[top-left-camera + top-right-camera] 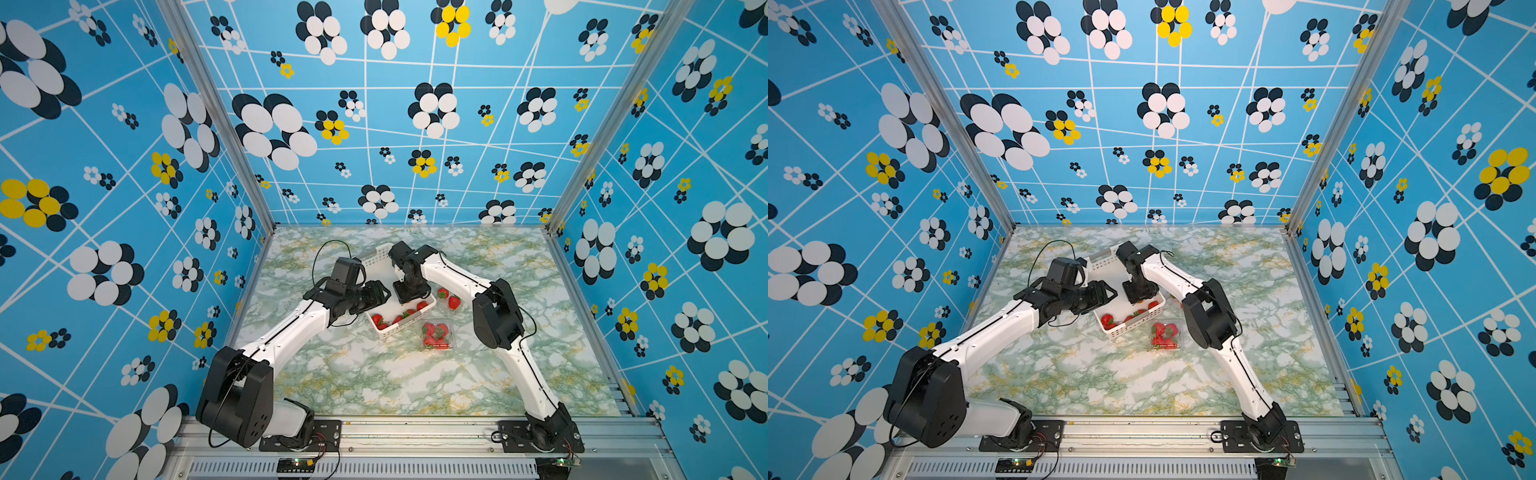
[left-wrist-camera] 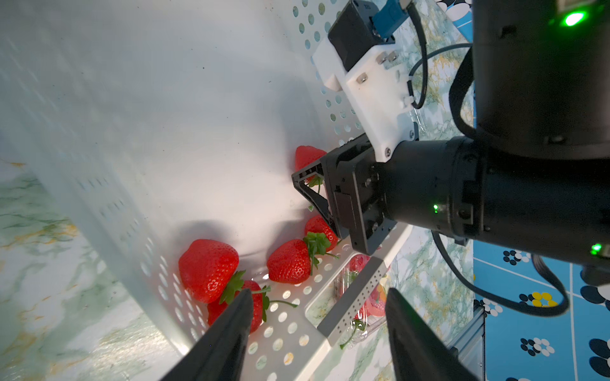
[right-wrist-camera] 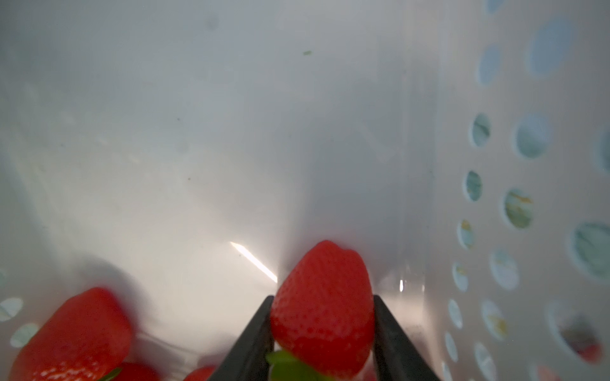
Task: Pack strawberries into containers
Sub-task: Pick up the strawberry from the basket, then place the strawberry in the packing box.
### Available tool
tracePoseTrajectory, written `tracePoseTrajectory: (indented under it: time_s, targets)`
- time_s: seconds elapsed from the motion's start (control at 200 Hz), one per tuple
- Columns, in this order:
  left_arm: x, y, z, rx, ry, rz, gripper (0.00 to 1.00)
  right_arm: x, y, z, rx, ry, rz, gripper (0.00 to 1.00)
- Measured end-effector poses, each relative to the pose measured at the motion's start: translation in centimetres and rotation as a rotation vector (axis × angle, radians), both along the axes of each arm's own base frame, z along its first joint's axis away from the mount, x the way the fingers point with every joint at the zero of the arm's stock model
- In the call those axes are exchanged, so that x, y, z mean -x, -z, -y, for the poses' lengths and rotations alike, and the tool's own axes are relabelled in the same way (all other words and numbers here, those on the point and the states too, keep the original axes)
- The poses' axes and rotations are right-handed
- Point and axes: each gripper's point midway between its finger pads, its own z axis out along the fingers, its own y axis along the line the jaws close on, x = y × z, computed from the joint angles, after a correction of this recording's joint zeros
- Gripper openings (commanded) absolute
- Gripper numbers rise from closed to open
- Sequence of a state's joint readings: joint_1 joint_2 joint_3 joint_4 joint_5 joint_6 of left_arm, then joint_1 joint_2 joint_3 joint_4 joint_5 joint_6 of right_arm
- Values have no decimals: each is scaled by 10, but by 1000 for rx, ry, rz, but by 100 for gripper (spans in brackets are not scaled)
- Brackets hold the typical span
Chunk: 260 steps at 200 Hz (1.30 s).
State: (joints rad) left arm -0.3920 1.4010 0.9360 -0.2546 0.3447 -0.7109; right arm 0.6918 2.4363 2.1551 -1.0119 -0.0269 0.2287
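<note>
**Berry pinched in the basket**

Grips a strawberry [image 3: 325, 283] between both fingers of the right gripper [image 3: 323, 297], low inside the white basket [image 1: 392, 331]. Holds the left gripper [image 2: 318, 292] spread and empty over the basket's left side. Shows more strawberries [image 2: 208, 269] on the basket floor and others in a clear container [image 1: 452, 338] just beside its near right corner. Rests all on a green-veined marble table [image 1: 374, 382], boxed in by blue flower-printed walls [image 1: 415, 83].

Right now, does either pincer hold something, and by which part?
The right pincer grips a strawberry by its sides; the left pincer holds nothing.
</note>
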Motion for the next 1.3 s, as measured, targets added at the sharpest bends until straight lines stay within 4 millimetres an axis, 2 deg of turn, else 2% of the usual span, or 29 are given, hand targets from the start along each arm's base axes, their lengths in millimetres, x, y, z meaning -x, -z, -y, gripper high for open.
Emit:
tracePoseTrajectory:
  time_s: [0.3,0.43,0.525,0.695,0.775,0.84,0.924,1.079,1.179,1.299]
  targets:
    - [0,0,0,0,0,0,65,-2,-1,2,8,10,12,33]
    - [0,0,0,0,0,0,65,-4,-13,3,2,15,38,32]
    - [0,1,0,-1,1,-3,65,-3,-39,8,-12,25,84,32]
    - [-5,7,6,-8,10,-19,65,0,-120,24,-87,51,222,32]
    - [-6,7,12,-9,23,-21,65,0,-153,42,-120,85,289,32]
    - [-7,6,17,-9,33,-20,65,-1,-164,63,-125,121,315,33]
    - [-9,4,23,-7,45,-15,65,-5,-156,92,-99,183,314,32]
    - [-13,-3,33,-2,62,-2,65,-7,-106,133,-19,265,235,32]
    - [-12,-5,37,-1,72,2,65,-5,-83,142,8,281,198,32]
    - [-12,-7,40,1,78,6,65,-9,-70,144,6,290,190,32]
